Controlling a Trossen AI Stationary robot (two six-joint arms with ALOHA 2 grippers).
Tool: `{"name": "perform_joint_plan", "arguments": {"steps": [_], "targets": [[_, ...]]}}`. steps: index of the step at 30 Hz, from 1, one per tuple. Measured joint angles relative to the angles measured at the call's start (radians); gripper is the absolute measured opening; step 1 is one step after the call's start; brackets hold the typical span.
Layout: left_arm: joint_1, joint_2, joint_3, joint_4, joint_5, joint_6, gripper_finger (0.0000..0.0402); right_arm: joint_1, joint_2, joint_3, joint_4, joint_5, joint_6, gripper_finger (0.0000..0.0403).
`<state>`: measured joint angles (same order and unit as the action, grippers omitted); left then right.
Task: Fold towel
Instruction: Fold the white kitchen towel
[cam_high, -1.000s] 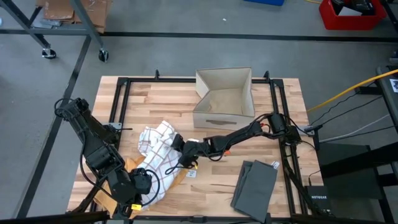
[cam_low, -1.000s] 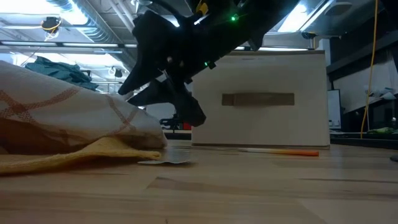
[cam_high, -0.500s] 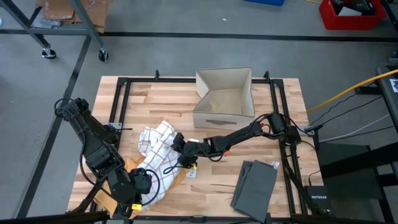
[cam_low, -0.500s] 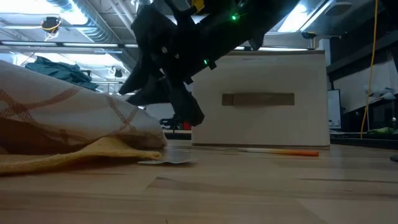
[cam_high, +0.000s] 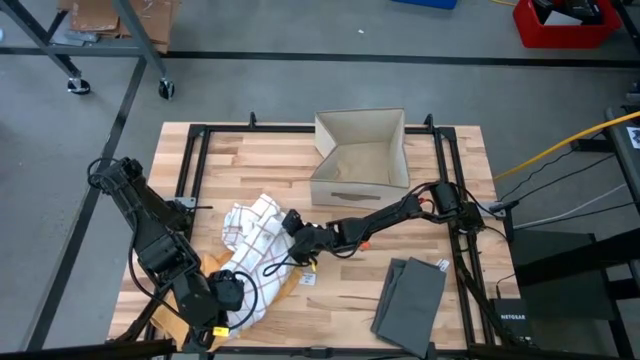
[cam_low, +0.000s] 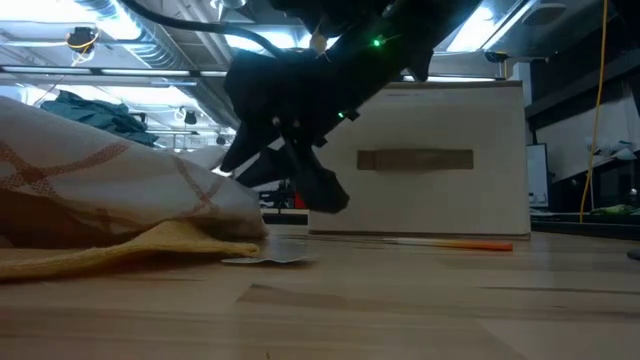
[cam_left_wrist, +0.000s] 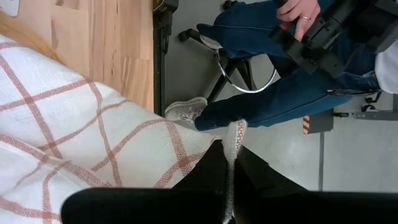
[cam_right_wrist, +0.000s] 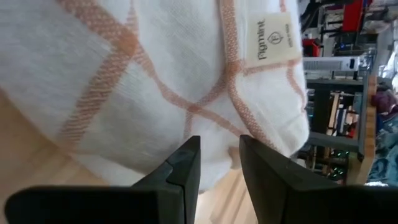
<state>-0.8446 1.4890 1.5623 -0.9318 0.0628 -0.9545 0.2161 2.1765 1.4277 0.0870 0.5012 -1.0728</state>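
Towel: crumpled heap, lower left of high view. Right gripper: fingers parted, empty, at its right edge, slightly farther away. Left gripper: clamped on the lower hem.

a small tag on the checked towel seems to read "figmint".

From above you get even, soft light on the worktop, with only faint shadows. In the low view ceiling lights glare behind the arm, leaving it a dark silhouette. Your right wrist's near fingers look sharp.
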Motion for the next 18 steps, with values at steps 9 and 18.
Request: {"name": "perform_joint_plan", "arguments": {"steps": [9,18], "targets": [[0.0,0.0,0.0,0.0,0.0,-0.007,0.0,0.019,0.0,0.0,0.005,0.007,-0.043,0.0115],[0.0,0.0,0.0,0.0,0.0,0.032,0.0,0.055,0.0,0.0,0.003,0.031,-0.088,0.0115]]}}
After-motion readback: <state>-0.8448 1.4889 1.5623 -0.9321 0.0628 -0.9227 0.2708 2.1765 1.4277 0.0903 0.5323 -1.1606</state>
